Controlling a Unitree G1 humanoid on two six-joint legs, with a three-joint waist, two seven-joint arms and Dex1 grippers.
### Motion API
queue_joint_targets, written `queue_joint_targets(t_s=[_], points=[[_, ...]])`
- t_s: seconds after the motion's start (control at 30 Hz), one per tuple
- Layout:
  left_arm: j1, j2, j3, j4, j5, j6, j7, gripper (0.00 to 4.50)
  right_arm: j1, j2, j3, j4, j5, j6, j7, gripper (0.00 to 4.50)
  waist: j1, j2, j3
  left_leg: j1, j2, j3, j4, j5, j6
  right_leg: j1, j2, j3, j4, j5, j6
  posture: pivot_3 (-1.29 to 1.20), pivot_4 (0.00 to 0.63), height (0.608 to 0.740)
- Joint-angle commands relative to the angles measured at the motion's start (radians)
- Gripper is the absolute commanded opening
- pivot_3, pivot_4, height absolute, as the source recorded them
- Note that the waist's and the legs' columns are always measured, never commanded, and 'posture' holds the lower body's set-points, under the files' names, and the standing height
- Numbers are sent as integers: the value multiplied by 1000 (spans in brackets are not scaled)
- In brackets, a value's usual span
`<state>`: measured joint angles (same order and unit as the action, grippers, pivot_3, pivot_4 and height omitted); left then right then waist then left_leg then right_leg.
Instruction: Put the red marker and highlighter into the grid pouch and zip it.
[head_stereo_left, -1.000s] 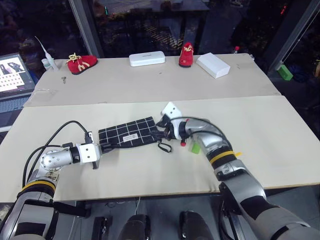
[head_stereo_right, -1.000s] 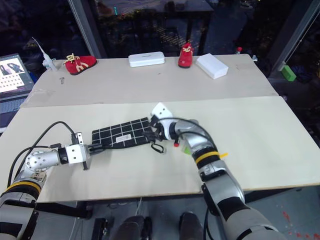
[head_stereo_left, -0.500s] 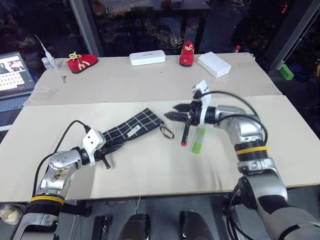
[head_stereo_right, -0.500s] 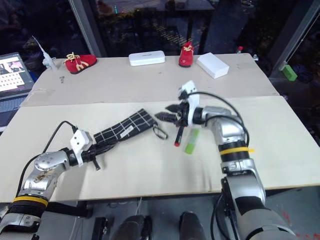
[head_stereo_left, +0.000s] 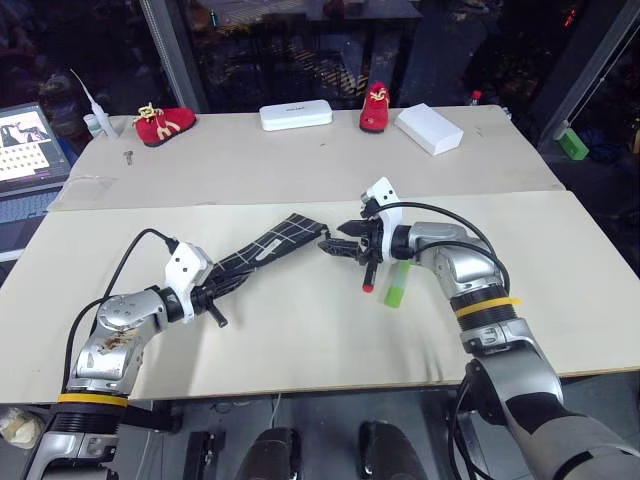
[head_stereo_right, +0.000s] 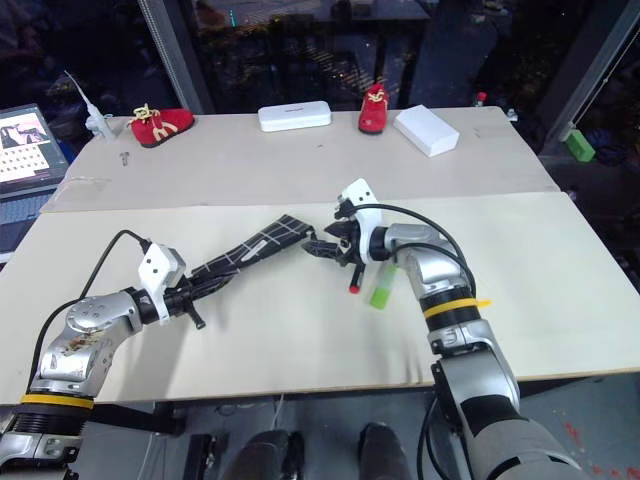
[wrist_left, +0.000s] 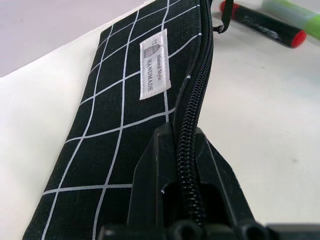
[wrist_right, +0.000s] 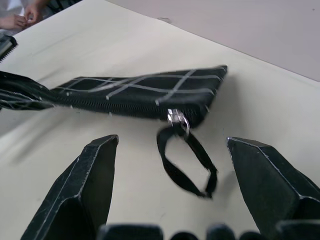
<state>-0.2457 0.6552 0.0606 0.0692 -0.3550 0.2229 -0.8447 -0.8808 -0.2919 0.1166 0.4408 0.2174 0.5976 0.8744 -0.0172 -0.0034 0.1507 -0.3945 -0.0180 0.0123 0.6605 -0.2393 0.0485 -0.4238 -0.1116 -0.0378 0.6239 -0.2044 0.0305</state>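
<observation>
**Pouch held up by one end, zip closed, pens on the table**

The table (head_stereo_left: 300, 340) carries everything; the near board is where the work sits, w/ the far board holding only clutter along its back edge.

The grid pouch (head_stereo_left: 262, 250) is the biggest task item — it hangs lifted off the table near the middle of the near board, slanting up from the left gripper (wrist_left: 182, 150), whose jaws are clamped together on the pouch's zip edge at its near-left end. In the left wrist view the zip teeth look closed along the length I can see, label facing up.

The right gripper (wrist_right: 170, 150) hovers just beside the pouch's far end, jaws wide apart w/ nothing in them, lined up on the black zip-pull loop (wrist_right: 187, 160) dangling there.

The red marker (head_stereo_left: 371, 272) and the highlighter (head_stereo_left: 398, 284) lie side by side on the table just right of the pouch's end, under the right wrist.

Risks, as I judge them: the loop is limp and swings, so the jaws may close on air or on fabric; pulling the zip open against a one-end grip could drag the pouch out of the left jaws — or twist it.

Hard to tell: the pouch's gripped end is hidden behind the left fingers, and the marker's upper part is covered by the right gripper.
</observation>
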Motion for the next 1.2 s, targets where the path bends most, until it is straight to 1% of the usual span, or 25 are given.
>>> queue_joint_targets(t_s=[0.03, 0.3, 0.43, 0.57, 0.6, 0.67, 0.7, 0.8, 0.9, 1.0, 1.2], points=[[-19, -1, 29, -45, -14, 7, -1, 0, -21, 12, 18, 22, -37, -68, -29, 3832, 0, 0, 0, 0, 0, 0, 0, 0, 0, 0, 0, 0, 0, 0, 0, 0, 150, 740], [-24, -23, 22, -56, -14, 16, -3, 0, -91, 53, -15, 181, -50, -123, -104, 3832, -1, 0, 0, 0, 0, 0, 0, 0, 0, 0, 0, 0, 0, 0, 0, 0, 150, 740], [-20, -29, 20, -64, -11, 19, -2, 0, -115, 59, -21, 236, -54, -161, -122, 2795, -1, 0, 0, 0, 0, 0, 0, 0, 0, 0, 0, 0, 0, 0, 0, 0, 150, 740], [-14, -33, 23, -67, -9, 21, 0, 0, -103, 58, -9, 222, -54, -181, -84, 1351, -1, 0, 0, 0, 0, 0, 0, 0, 0, 0, 0, 0, 0, 0, 0, 0, 150, 740], [-10, -33, 24, -69, -10, 22, 1, 0, -95, 57, -6, 205, -49, -176, -66, 1094, -1, 0, 0, 0, 0, 0, 0, 0, 0, 0, 0, 0, 0, 0, 0, 0, 150, 740], [-7, -34, 25, -71, -10, 23, 3, 0, -80, 54, 3, 173, -41, -172, -25, 313, -1, 0, 0, 0, 0, 0, 0, 0, 0, 0, 0, 0, 0, 0, 0, 0, 150, 740], [-6, -35, 26, -72, -10, 24, 4, 0, -76, 54, 4, 166, -41, -171, -15, 59, -1, 0, 0, 0, 0, 0, 0, 0, 0, 0, 0, 0, 0, 0, 0, 0, 150, 740], [-6, -36, 25, -72, -10, 25, 5, 0, -67, 50, 14, 144, -41, -173, 28, 59, -2, 0, 0, 0, 0, 0, 0, 0, 0, 0, 0, 0, 0, 0, 0, 0, 150, 740], [-9, -34, 23, -64, -5, 19, 1, 0, -64, 48, 26, 131, -68, -164, 6, 59, -2, 0, 0, 0, 0, 0, 0, 0, 0, 0, 0, 0, 0, 0, 0, 0, 150, 740], [-16, -30, 25, -55, -5, 17, -3, 0, -46, 50, 70, 76, -86, -170, 35, 59, -1, 0, 0, 0, 0, 0, 0, 0, 0, 0, 0, 0, 0, 0, 0, 0, 150, 740], [-42, -35, 18, -26, 3, 7, -10, 0, -8, 130, 182, -52, -114, -143, 49, 59, -6, 0, 0, 0, 0, 0, 0, 0, 0, 0, 0, 0, 1, 0, 0, 0, 150, 740]])
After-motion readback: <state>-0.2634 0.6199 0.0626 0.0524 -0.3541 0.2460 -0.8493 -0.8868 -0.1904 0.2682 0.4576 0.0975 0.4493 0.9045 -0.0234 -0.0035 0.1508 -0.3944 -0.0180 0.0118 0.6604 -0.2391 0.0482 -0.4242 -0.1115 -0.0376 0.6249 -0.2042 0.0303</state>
